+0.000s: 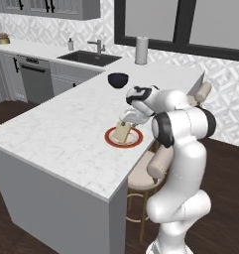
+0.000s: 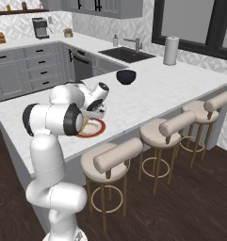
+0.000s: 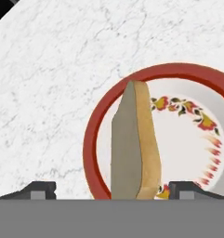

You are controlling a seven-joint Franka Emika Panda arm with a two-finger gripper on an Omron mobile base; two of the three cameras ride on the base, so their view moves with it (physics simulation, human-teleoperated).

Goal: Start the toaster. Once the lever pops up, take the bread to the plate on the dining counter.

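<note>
Tool [image 3: 111, 189]: I read the fingers as spread wide apart, one at 8 o'clock and one at 4 o'clock in the hand view, neither touching the bread.
Bread [image 3: 134, 142]: I see it standing on edge between the fingers, over the plate's left half; whether its lower edge rests on the plate I cannot tell.
Plate [image 1: 110, 139]: on the counter [image 1: 66, 129], near its stool-side edge.
Bowl [image 1: 118, 80]: at 12 o'clock from the plate, well apart, left base view.
Stools [image 2: 116, 157]: along the counter's side.

Arm [image 1: 183, 163]: glossy white rounded segments, dark joint bands (black rings between links), small dark finger tips [image 3: 39, 189]
</note>
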